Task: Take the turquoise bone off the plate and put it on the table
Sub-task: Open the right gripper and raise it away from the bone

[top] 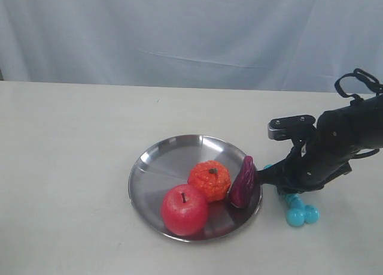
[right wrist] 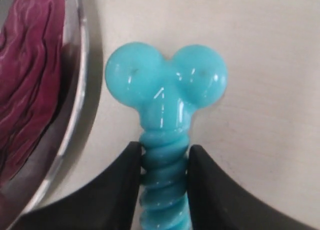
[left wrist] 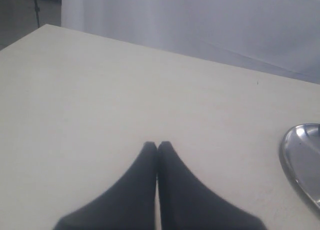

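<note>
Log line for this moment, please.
right gripper: shut on turquoise bone | turquoise bone: off plate, beside its rim, over table | left gripper: shut, empty

One table (top: pixel 72 167) and one plate (top: pixel 149 167) are being shown. Three pieces of produce are being counted: one red apple (top: pixel 184 209), one orange (top: pixel 209 180) and one purple vegetable (top: pixel 242 183). One turquoise bone (top: pixel 301 214) is being counted. Two grippers are being shown, one left gripper (left wrist: pixel 158 146) and one right gripper (right wrist: pixel 164 157). One pale curtain (top: pixel 191 35) is being counted.
</note>
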Tool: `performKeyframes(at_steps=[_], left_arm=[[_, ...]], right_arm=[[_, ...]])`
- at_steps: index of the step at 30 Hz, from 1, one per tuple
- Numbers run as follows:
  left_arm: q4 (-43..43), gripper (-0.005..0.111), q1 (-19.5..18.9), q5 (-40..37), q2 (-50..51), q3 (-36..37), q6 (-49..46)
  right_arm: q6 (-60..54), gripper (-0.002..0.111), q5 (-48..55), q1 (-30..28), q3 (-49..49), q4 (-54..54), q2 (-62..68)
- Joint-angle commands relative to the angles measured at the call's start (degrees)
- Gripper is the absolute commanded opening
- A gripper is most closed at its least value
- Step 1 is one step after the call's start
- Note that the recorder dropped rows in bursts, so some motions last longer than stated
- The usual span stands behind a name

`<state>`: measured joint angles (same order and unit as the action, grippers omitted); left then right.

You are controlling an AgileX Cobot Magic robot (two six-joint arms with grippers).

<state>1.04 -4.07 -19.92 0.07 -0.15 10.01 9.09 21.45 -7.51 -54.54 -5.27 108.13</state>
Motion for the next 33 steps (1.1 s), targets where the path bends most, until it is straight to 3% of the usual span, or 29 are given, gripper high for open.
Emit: performKeyframes(at_steps=[1,3,8,11,20,29,33], left_arm=[[0.2,0.0,0.3,0.3,-0.1,0.1,0.1],[0.2,0.0,0.3,0.3,-0.1,0.1,0.1],[0.2,0.0,0.3,0.3,-0.1,0.1,0.1],[0.2,0.0,0.3,0.3,-0.1,0.1,0.1],[0.2,0.0,0.3,0.3,-0.1,0.1,0.1],[0.2,0.0,0.3,0.3,-0.1,0.1,0.1],[0.2,0.0,0.3,0.3,-0.1,0.1,0.1]], right_arm=[[-0.8,0.004,-2.1,0.4,0.0,0.6,0.7],[-1.2,0.016,-2.3,0.4,0.0,0.6,0.6],[-1.2,0.058,-3.5,0.4,-0.3,0.6,-0.7],[0.6,0.072,-0.1,0.4,-2.7,0.6,-2.8],[1.3,0.072,21.5,0.4,-14.6,0.6,-12.8],[1.6,0.036,37.1,0.4,-17.6,0.1,-27.6],[1.6,0.031,43.2,0.4,-17.0,0.1,-34.8]])
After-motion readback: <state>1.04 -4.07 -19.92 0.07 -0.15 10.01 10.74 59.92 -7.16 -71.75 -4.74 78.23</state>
